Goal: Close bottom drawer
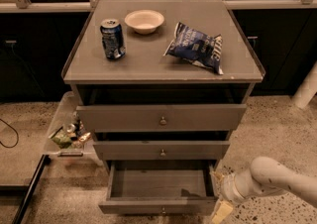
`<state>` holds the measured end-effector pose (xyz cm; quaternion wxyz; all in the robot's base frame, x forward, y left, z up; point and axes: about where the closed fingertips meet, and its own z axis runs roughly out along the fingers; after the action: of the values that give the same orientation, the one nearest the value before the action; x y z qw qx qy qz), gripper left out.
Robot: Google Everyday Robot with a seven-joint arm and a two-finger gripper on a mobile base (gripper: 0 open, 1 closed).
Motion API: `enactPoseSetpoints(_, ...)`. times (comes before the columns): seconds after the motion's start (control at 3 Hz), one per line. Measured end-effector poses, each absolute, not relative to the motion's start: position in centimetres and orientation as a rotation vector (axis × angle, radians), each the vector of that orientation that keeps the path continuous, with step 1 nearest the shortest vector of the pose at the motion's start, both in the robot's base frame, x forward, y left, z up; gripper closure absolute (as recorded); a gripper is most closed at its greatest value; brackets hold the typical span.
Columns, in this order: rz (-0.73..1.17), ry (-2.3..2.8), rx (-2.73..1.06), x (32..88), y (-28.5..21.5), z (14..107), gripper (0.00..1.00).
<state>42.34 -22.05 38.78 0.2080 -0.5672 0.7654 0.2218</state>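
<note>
I can't make out a single word, brand or number. The blue bag [194, 48] on the bench [148, 67] has pale lettering and the blue can [113, 38] a printed label, both illegible. The gripper [219, 194] hangs low on the right, just beside the bottom drawer [138, 206], jaws apart.

The arm [285, 182] is a thick, smooth tube of off-white plastic with a rounded, bulbous joint, seen to the right of the bottom drawer [158, 184]. Toward that drawer's front right corner it narrows into a shorter wrist section of the same pale colour, crossed by a darker ring-like seam. The pincer [219, 193] sits just beside that corner, outside the drawer's right wall, and its two fingers [221, 212] are flat, pale yellowish-tan blades standing well apart, one nearer the drawer's back and one past its front.
</note>
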Motion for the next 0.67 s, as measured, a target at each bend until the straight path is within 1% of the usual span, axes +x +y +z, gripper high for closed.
enactPoseSetpoints(0.33,0.638,2.218,-1.471,42.3,-22.4,34.4,0.19)
enactPoseSetpoints(0.67,0.695,2.24,-1.365,41.4,-22.2,28.6,0.43)
